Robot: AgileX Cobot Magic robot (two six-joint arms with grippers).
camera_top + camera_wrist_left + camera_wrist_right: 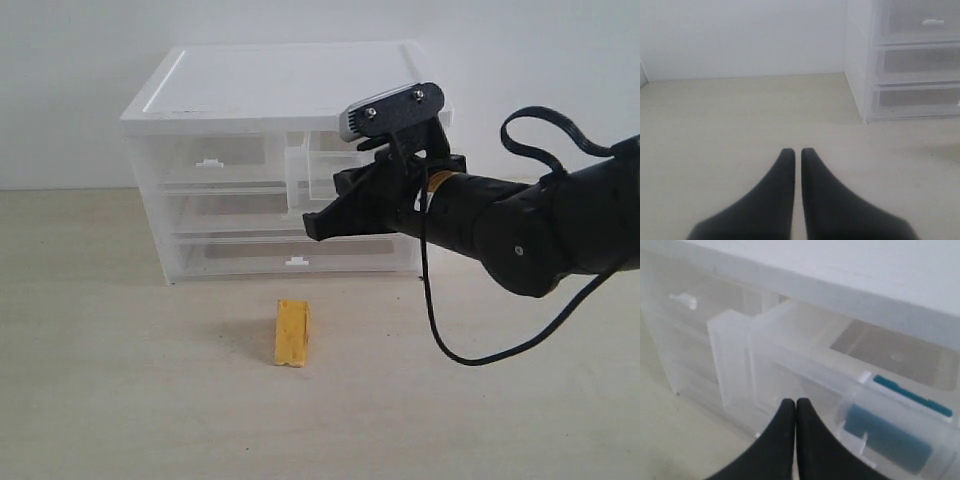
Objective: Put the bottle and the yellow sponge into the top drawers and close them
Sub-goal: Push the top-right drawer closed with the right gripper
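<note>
1. Two full-width drawers [295, 255] are seen below the top pair in a cabinet [290, 85] with a flat white lid. A black cable [430, 300] hangs in a loop beneath the right arm, which is stretched across the cabinet's right front.
2. The drawers are made of cloudy translucent plastic with small white tab handles. The table [120, 400] is pale, matt and faintly grained.
3. The top right drawer [790, 360] is pulled out, while the top left drawer [210, 155] is shut.
4. The bottle [887, 440] is laid inside the open drawer, its teal body blurred through the front wall.
5. The yellow sponge [292, 333], a porous orange-yellow block, is set on the table in front of the cabinet, well apart from both claws.
6. The right gripper [796, 402] is pressed closed and empty just before the open drawer. The left gripper [796, 152] is likewise closed on nothing above bare table.
</note>
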